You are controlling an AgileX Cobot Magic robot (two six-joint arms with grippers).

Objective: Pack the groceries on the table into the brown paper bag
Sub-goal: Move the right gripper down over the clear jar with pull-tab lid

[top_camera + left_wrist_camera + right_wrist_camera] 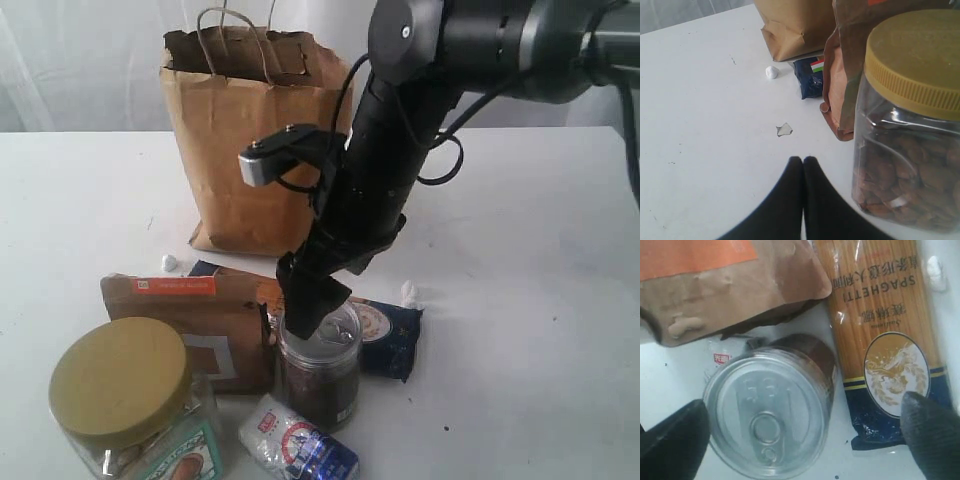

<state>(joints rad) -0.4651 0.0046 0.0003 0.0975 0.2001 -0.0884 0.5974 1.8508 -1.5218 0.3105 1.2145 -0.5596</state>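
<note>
- The right gripper (314, 312) hung straight above the dark-filled clear can (320, 375). Its jaws were spread wide and held nothing. In the right wrist view they stood one at each side of the lid, and neither touched it.
- The can stood upright on the table (520, 300), with its long axis vertical, toward the edge closest to the exterior camera. The brown pouch (200, 320) and the spaghetti pack (880, 340) were just beside it.
- We judged that a straight descent was needed.
- The left gripper (802, 167) was clenched on nothing, beside the gold-lidded jar (910, 125). The right arm was the nearer one.
- The brown paper bag (250, 150) stood behind the can, toward the far edge.
</note>
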